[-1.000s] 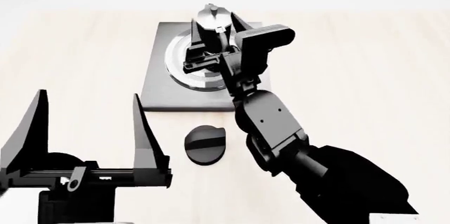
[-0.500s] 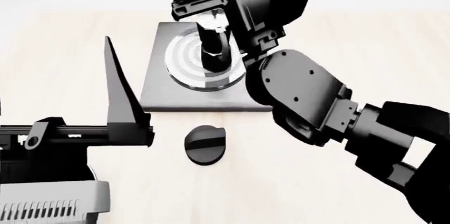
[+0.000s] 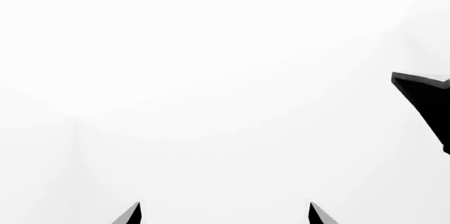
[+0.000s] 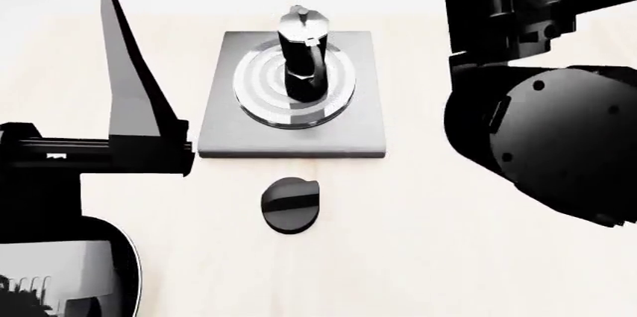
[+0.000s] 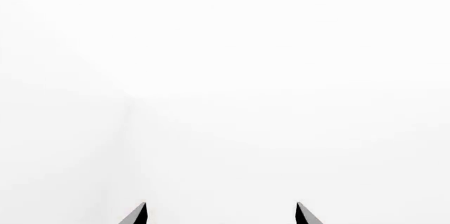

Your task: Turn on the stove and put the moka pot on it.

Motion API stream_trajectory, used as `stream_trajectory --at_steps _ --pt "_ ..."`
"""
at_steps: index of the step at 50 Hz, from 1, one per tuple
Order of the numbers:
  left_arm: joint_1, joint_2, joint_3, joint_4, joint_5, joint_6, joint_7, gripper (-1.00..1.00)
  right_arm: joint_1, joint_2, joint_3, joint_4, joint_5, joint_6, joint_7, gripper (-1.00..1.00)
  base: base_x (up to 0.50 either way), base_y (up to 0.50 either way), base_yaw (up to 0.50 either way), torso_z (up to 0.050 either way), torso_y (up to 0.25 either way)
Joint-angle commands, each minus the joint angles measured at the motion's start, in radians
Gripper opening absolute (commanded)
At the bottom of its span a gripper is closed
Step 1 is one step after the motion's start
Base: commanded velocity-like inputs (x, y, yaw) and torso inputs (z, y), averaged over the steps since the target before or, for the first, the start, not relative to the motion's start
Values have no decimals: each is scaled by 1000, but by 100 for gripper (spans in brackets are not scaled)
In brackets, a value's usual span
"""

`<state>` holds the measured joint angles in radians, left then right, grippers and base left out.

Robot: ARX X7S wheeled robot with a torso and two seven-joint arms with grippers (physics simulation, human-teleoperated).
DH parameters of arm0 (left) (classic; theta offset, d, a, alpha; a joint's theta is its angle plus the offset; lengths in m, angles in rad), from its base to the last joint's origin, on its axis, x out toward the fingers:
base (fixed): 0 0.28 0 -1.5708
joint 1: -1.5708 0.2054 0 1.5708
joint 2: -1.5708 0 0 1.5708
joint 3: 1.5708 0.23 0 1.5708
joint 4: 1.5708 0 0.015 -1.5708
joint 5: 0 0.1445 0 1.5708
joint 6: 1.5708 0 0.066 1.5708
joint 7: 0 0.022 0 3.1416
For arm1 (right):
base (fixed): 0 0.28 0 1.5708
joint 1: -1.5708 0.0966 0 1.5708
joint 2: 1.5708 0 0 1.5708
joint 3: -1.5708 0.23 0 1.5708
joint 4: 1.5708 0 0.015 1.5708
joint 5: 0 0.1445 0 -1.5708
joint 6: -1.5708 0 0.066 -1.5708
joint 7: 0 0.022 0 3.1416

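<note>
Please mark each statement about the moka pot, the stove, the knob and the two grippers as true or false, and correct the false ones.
1. The moka pot stands upright on the ring burner of the stove. True.
2. The right gripper is shut on the moka pot. False: its fingertips are apart with nothing between them.
3. The round black knob lies on the table, nearer the robot than the stove plate. True.
4. The left gripper holds the knob. False: it is open and holds nothing.

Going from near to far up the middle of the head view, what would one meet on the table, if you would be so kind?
Round black knob → near bare edge of the grey stove plate → ring burner → moka pot standing on the burner.
</note>
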<state>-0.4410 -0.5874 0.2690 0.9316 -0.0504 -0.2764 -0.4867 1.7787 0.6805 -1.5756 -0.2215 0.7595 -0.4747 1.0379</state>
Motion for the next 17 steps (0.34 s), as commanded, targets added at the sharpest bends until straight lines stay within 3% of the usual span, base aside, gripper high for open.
stream_trajectory --at_steps 1,17 --pt "-11 -15 -22 22 -11 -24 4 100 81 173 0 -239 -54 127 118 100 0 0 0 0 0" --pt "-33 -34 -38 82 -19 -106 6 100 137 394 -9 -489 -70 262 173 100 0 0 0 0 0"
